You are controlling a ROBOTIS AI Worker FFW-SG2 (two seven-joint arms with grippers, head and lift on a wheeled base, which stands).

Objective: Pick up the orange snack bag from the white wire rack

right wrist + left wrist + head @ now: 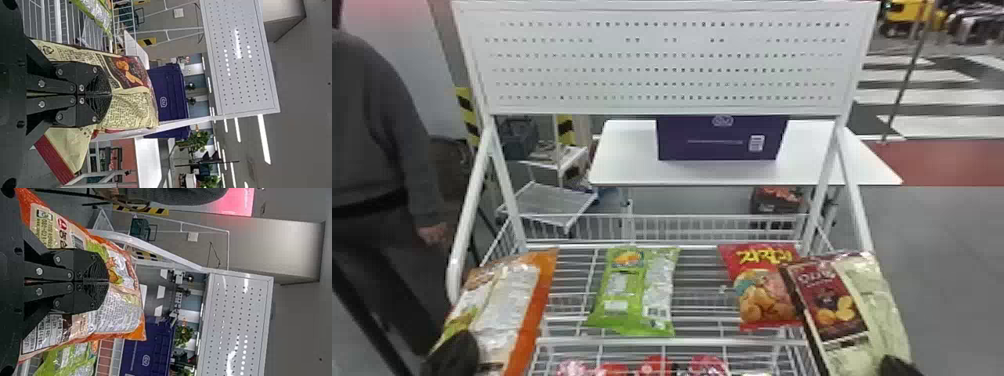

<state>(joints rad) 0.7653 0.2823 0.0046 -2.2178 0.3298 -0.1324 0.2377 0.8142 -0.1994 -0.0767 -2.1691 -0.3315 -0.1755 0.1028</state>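
Note:
At the rack's left end in the head view, my left gripper (452,354) is at the near lower part of the orange snack bag (504,300). The left wrist view has this gripper (108,281) shut, pinching the orange bag (117,315), which bulges out on both sides. My right gripper (897,366) is at the lower right of a cream and dark red bag (867,295). In the right wrist view that gripper (111,94) is shut on the cream bag (131,107). Between the two bags runs the white wire rack (699,342).
A green bag (634,292) lies mid-rack, and a red bag (764,290) lies beside the cream one, partly behind it. Red packages (654,367) sit on a lower level. Behind stand a perforated white panel (662,62) and a white table (627,155) with a purple box (717,140).

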